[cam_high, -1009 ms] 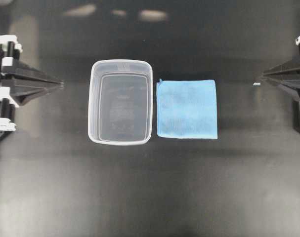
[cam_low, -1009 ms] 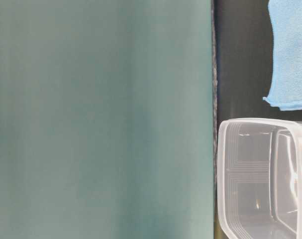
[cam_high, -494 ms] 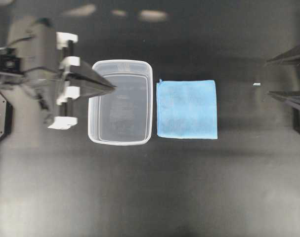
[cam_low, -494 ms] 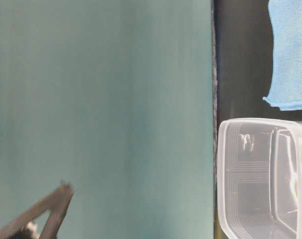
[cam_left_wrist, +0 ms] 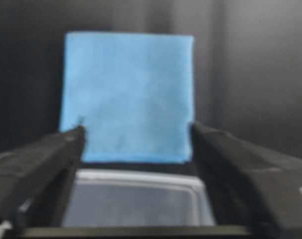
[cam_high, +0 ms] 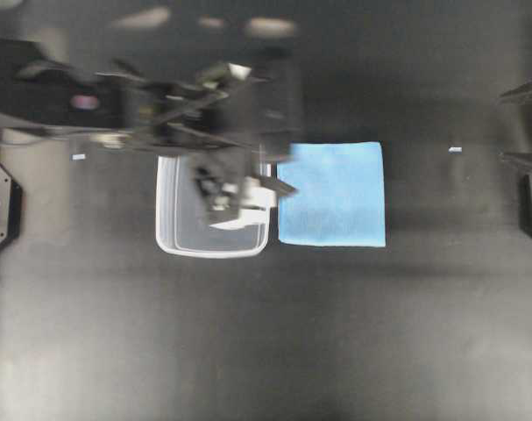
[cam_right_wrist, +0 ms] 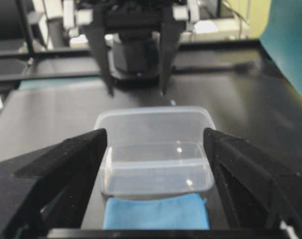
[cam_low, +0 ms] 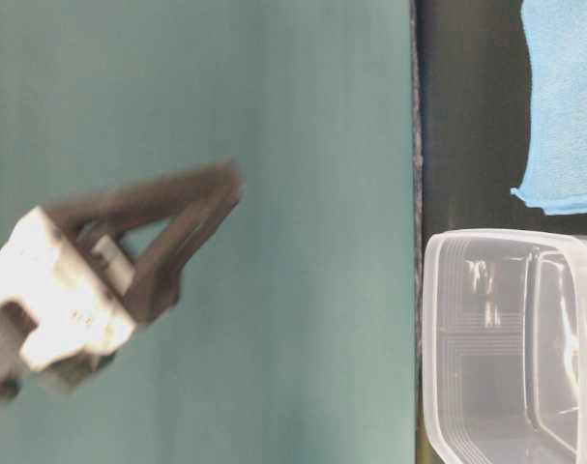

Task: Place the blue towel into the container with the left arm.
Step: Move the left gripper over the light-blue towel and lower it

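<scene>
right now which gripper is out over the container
The left gripper, jaws open above the container; the right gripper sits back at the table's edge.

A matte black worktop (cam_high: 266, 333) is seen from overhead, its surface dark and evenly lit. Three pale, blurred patches of reflected light (cam_high: 270, 27) are spread along its far edge. A small white scrap (cam_high: 455, 150) is laid flat near the right-hand edge, on bare surface. A second, fainter white fleck (cam_high: 79, 158) is found near the left-hand edge; what it is cannot be told. In the table-level view a plain teal backdrop (cam_low: 303, 116) is shown beyond the worktop's edge, which is marked by a thin speckled strip (cam_low: 416, 145). In the right wrist view a teal panel (cam_right_wrist: 290, 45) is seen past one corner.
</scene>
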Tool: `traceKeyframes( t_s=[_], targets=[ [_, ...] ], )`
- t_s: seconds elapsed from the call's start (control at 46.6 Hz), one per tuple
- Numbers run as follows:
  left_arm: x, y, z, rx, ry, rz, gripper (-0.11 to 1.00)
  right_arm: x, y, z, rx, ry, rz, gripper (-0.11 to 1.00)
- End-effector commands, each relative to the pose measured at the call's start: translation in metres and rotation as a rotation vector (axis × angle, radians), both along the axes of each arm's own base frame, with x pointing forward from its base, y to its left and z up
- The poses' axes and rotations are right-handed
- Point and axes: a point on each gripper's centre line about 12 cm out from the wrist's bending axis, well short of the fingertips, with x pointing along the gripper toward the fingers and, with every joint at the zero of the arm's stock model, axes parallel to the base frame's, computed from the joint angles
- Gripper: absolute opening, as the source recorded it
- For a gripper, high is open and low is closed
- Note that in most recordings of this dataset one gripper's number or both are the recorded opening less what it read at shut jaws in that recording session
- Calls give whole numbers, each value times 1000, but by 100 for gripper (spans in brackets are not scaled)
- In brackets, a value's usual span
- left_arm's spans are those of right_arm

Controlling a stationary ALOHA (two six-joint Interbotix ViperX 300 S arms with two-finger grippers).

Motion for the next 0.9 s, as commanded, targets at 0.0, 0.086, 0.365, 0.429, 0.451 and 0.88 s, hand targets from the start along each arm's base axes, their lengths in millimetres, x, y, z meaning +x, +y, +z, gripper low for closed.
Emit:
traceKeyframes(
  t_s=[0.0, 0.086, 0.365, 0.429, 0.451, 0.88],
  targets=[
    [29, -2, -2, 5, -5, -7, 87, -2, -1, 4, 3, 0, -11, 76],
    [48, 0, -21, 9, 37, -5, 88, -4, -1, 5, 3, -2, -12, 76],
    [86, 7, -89, 53, 155, -44, 87, -8, -1, 7, 3, -17, -12, 76],
    [89, 7, -105, 52, 182, -45, 87, -9, -1, 8, 3, -22, -12, 76],
    [90, 7, -111, 51, 195, -46, 87, -9, -1, 8, 3, -22, -12, 76],
    [93, 1, -176, 48, 322, -58, 86, -9, -1, 6, 49, -20, -17, 76]
  ],
)
